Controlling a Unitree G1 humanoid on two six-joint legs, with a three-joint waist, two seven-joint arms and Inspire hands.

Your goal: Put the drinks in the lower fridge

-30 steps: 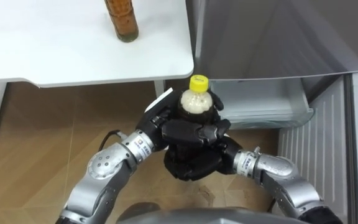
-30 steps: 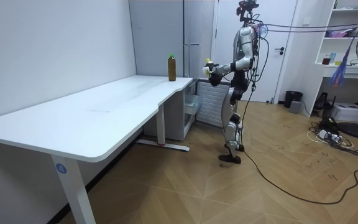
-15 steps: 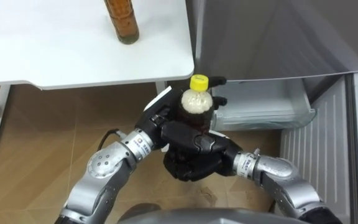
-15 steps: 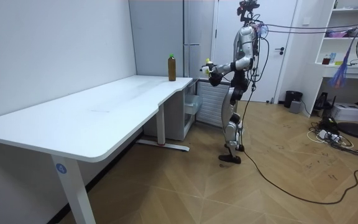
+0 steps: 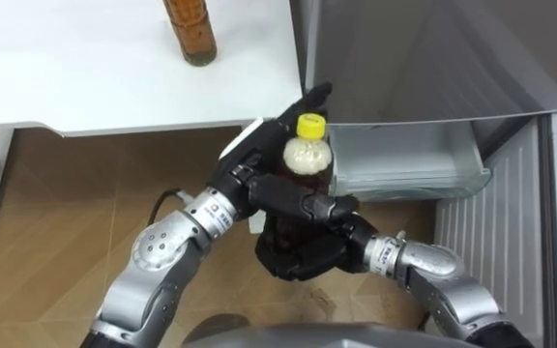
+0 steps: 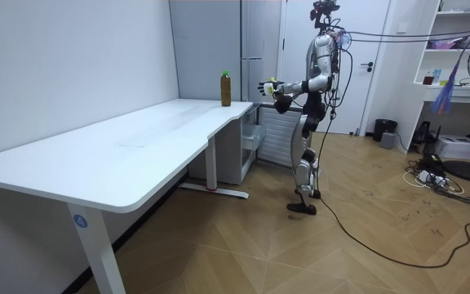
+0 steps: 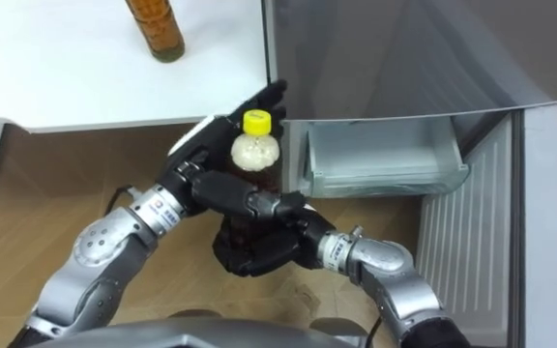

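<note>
While right hand (image 5: 303, 253) is clasping the yellow-capped bottle (image 5: 306, 155) | left hand (image 5: 280, 124) is lying straight-fingered behind it | fridge drawer (image 5: 404, 159) is standing pulled out beside

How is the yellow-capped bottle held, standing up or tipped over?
Standing up: on the bottle the yellow cap points upward, the right hand curled round its body, the left hand open behind it.

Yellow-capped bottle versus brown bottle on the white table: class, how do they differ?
The yellow-capped bottle is gripped in the right hand, near the clear fridge drawer; the brown bottle stands untouched on the white table. The held one looks pale on top, dark below; the table one amber. Both stand upright.
</note>
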